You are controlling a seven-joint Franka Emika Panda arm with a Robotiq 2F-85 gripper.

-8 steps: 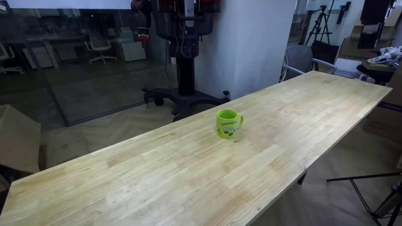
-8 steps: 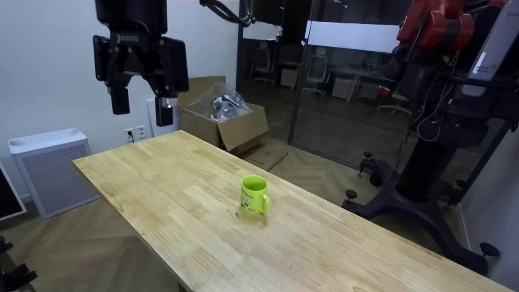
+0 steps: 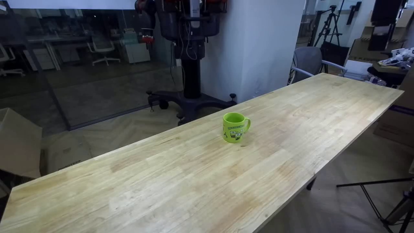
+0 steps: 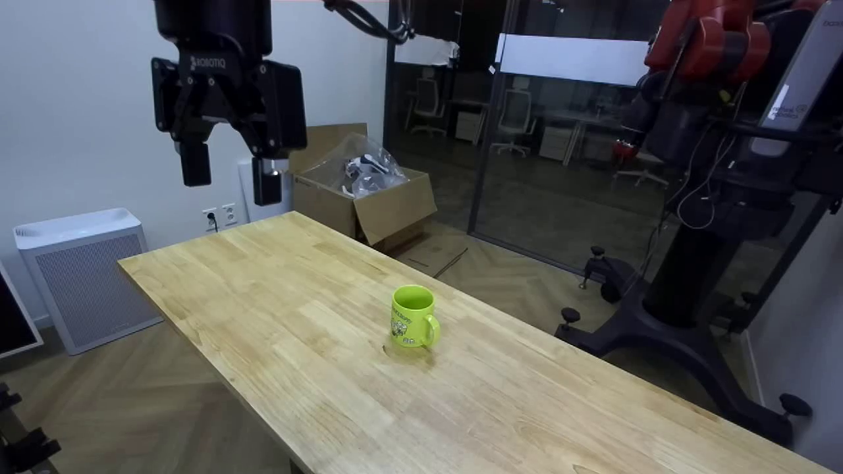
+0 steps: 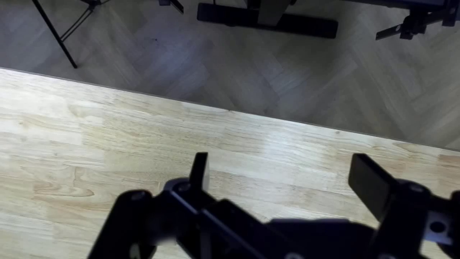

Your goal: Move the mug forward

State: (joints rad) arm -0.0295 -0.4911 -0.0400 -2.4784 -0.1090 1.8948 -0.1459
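The small lime-green mug point(image 3: 232, 131) stands upright on the long light-wood table point(image 3: 181, 184), with printed cartoon figures on its side and its handle on the right in this exterior view. The mug also shows in an exterior view point(image 4: 409, 322) near the middle of the table point(image 4: 309, 329). My gripper point(image 4: 232, 185) hangs fingers down, high above the table and well apart from the mug. In the wrist view the gripper point(image 5: 280, 158) has its fingers wide apart with only table wood between them. The mug is out of the wrist view.
A cardboard box point(image 4: 329, 207) with plastic wrap stands beyond the table's end. A white air purifier point(image 4: 92, 276) is by the wall. A dark wheeled robot stand point(image 3: 192, 81) is behind the table's long edge. A grey chair point(image 3: 307, 61) is at the far end.
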